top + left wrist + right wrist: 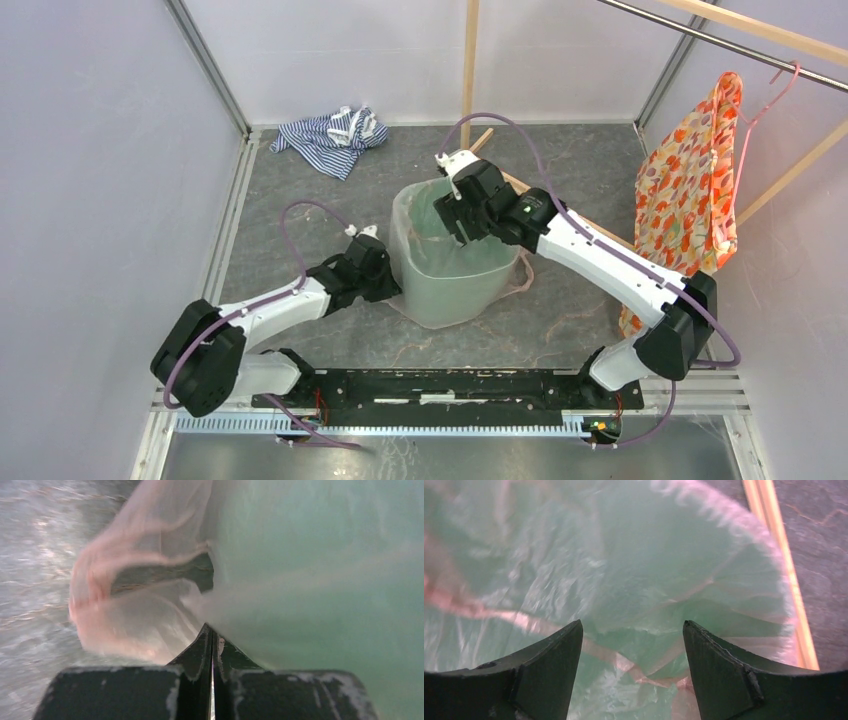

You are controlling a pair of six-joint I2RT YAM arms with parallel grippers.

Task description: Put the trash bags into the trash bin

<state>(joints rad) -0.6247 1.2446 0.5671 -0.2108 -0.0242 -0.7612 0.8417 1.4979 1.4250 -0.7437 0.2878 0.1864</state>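
Striped cloth (330,135) lies far left at the back of the worktop (570,330), not part of the job.

My left fingers (388,280) are against the left outer wall of the trash bin (470,285), low down. They are pressed together. In the left wrist view a fold of the trash bag (130,620) runs right into the tips, so I read it as nipped there, though the pinch itself is blurred.

Bin sits mid-worktop, upright. The pale pink bag is already in it as a liner. Its film covers the inside, wraps over the rim and hangs down the outside, with some bunched on the worktop at the base.

My right fingers (462,235) reach down into the bin's mouth from the back right. They are wide apart with nothing between them, just crinkled film below.

Far right, the orange floral garment (690,190) hangs on a hanger, well apart from the bin.

Step in hand, my guess: seating the liner, left side being tugged down over the rim, so the task is nearly done. Next move probably needs a short downward pull without tipping the bin. The right fingers can press the film toward the bottom or hold the far rim. Thin film may tear or slip.
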